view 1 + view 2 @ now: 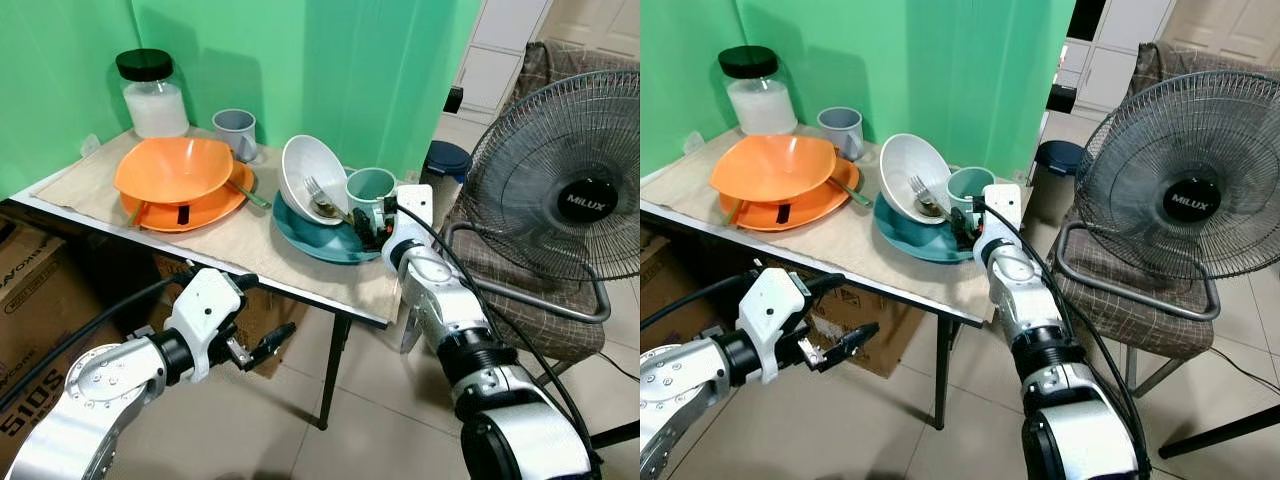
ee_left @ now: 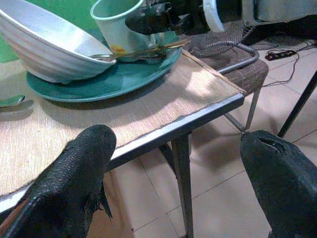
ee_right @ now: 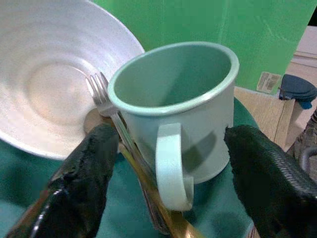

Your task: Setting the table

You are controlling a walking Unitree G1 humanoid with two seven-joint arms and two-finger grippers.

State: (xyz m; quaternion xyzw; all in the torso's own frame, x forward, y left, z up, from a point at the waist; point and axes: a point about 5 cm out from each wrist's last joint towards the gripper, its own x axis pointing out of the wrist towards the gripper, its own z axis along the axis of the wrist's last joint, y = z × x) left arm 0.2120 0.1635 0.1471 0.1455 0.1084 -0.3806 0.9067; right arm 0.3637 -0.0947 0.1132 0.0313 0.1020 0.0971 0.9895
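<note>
My right gripper (image 3: 168, 163) is spread wide around the green mug (image 3: 173, 109), which sits dead ahead between my fingers on the teal plate (image 3: 218, 208), handle pointing straight back at me. Fork (image 3: 106, 101) lies just beside one finger. My left gripper (image 1: 262, 345) hangs open in front of the table edge, well apart.

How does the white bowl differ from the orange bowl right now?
The white bowl is round and tipped on its side on the teal plate, with a fork resting in it; the orange bowl is squarish with pointed corners, sits upright on an orange plate, and looks empty. The orange bowl also looks wider. Both sit on plates on the same table.
</note>
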